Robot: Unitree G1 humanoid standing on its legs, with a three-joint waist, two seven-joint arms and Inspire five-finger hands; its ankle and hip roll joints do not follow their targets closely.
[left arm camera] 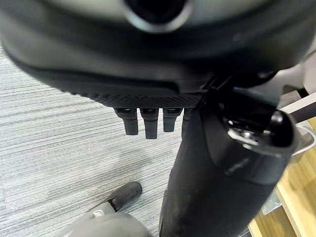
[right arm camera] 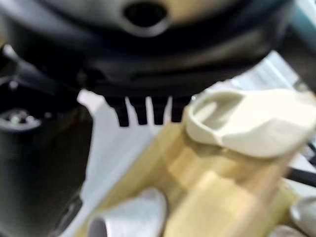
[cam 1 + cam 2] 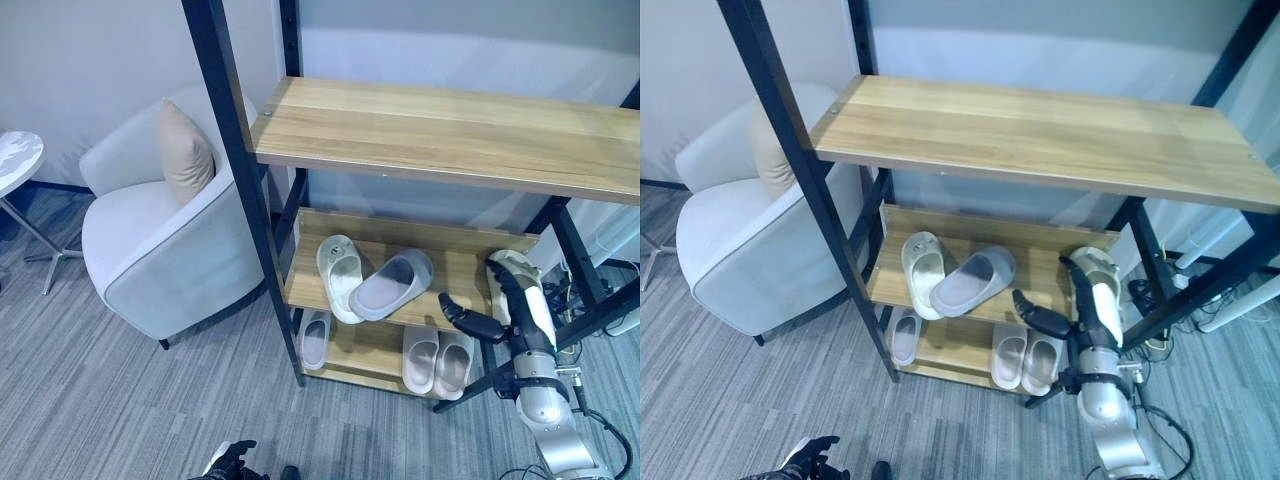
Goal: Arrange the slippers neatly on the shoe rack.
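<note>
Left eye view: nearest, at the bottom edge, the dark left hand (image 3: 232, 462) hangs low over the grey striped carpet (image 3: 110, 400); its wrist view shows the fingers (image 1: 148, 122) relaxed, holding nothing. Next, the dark right hand (image 3: 505, 310) reaches up at the right end of the black-framed wooden shoe rack (image 3: 440, 135), thumb spread wide to the left and fingers straight, held above a cream slipper (image 3: 508, 268) at the right end of the middle shelf (image 3: 455, 262); they are not grasping it, and nothing looks curled round it. On the bottom shelf (image 3: 365, 350) sit a pale pinkish pair of slippers (image 3: 437, 360) side by side to the right and a single pale slipper (image 3: 315, 338) to the left. On the middle shelf, a white slipper (image 3: 339, 272) lies with a grey slipper (image 3: 392, 284) tilted across it, touching. The top shelf is bare wood. Further left stands a white padded armchair (image 3: 150, 250) with a beige cushion (image 3: 184, 152), and a round white side table (image 3: 16, 160) at the left edge.
</note>
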